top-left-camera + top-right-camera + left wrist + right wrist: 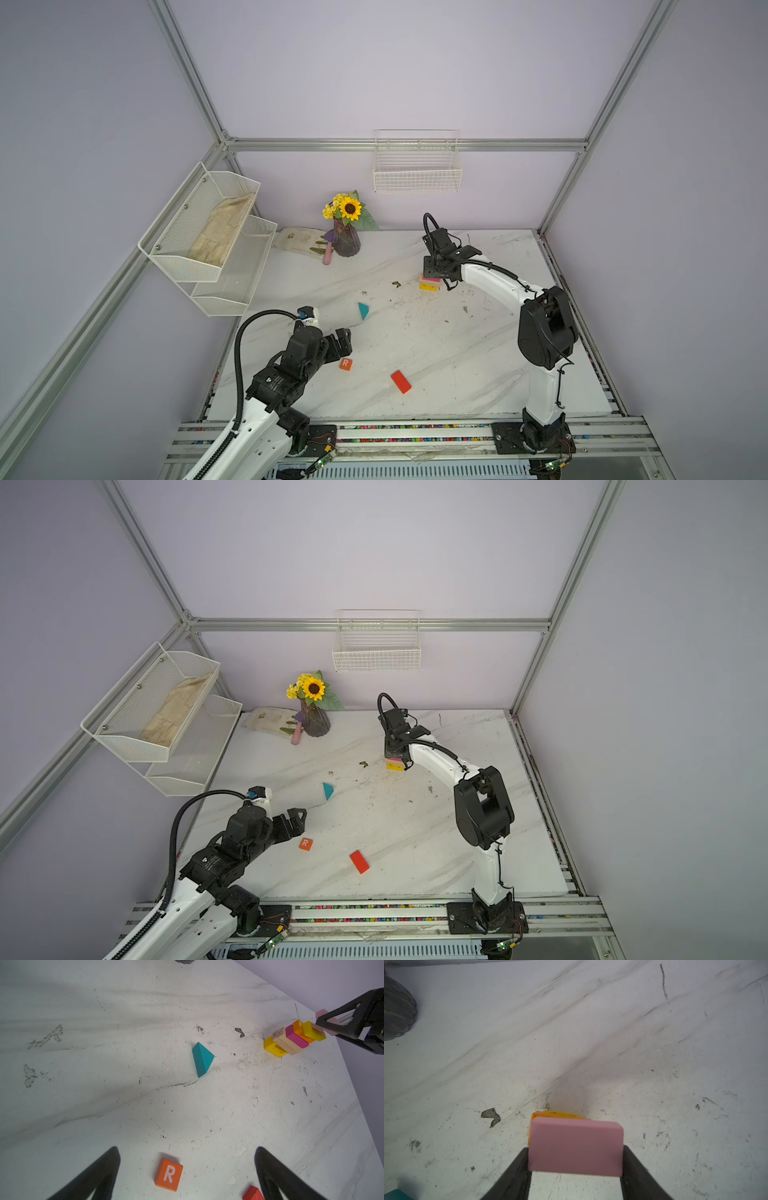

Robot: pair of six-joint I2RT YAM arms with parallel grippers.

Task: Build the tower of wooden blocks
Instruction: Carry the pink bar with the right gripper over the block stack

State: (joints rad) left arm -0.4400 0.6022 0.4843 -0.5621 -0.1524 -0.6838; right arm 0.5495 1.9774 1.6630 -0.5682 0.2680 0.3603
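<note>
The right hand (576,1148) grips a pink slab (575,1140) by its two short ends, its jaws only as far apart as the slab is long. In both top views this hand hangs a little right of centre with its fingers pointing down, directly over the tower (430,284).

The left wrist view shows the tower's layers. A yellow base block (272,1047) stands on the desk (457,353). Above it come a tan block (287,1043), a magenta block (296,1038), an orange block (298,1025) and an upper yellow block (311,1031). The pink slab is right at the top of that upper yellow block, but I cannot tell whether the two touch. The right wrist view shows only slivers of yellow and orange past the slab's far edge.

The left hand (187,1148) is spread wide and holds nothing. It sits low at the lower left of both top views. The orange "R" cube (345,364) lies flat on the desk just beside its fingers, letter up. A red slab (401,381) lies to the right of the cube, near the lower middle of the frame. A teal triangle (363,309) lies on the desk left of centre, well apart from the tower.

A vase (346,243) of yellow flowers stands at the back edge of the desk, in the upper middle.
</note>
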